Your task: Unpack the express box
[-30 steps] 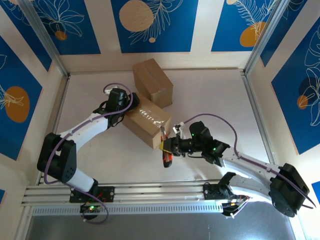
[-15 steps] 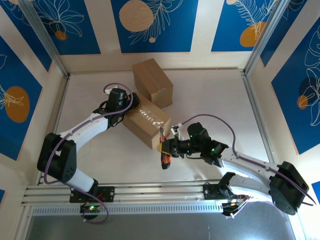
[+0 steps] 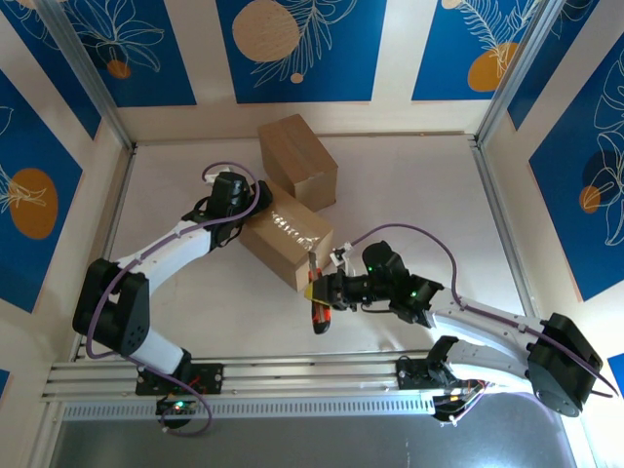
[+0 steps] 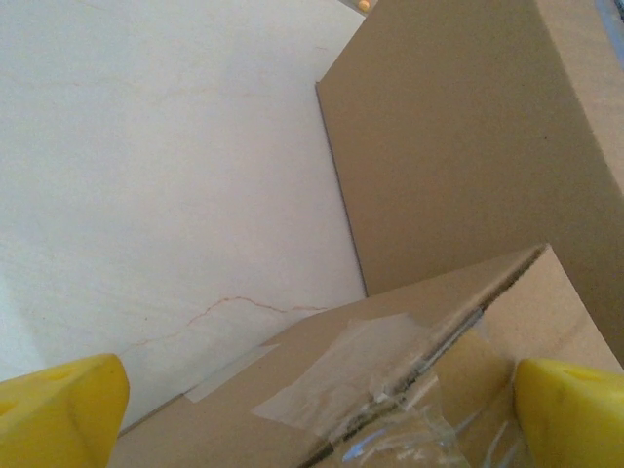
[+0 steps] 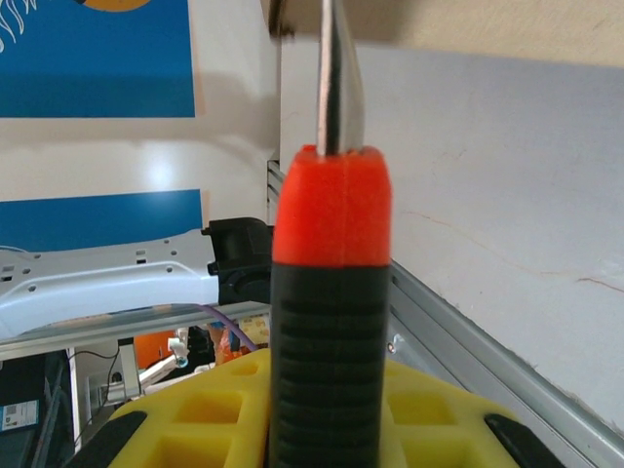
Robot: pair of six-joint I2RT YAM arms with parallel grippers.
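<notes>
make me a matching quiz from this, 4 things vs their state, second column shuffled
Things:
1. near box
2. far box
3. tool
4. left gripper

States:
a. open wide
b. held in the right gripper
c. shiny clear tape on top
d. no gripper on it

Pairs: 1-c, 2-d, 3-b, 4-a

Blue leaf-printed wall panels (image 3: 292,49) are lining the space beyond the tool (image 3: 319,310) — a pale table (image 3: 409,195) is spreading under it.
</notes>
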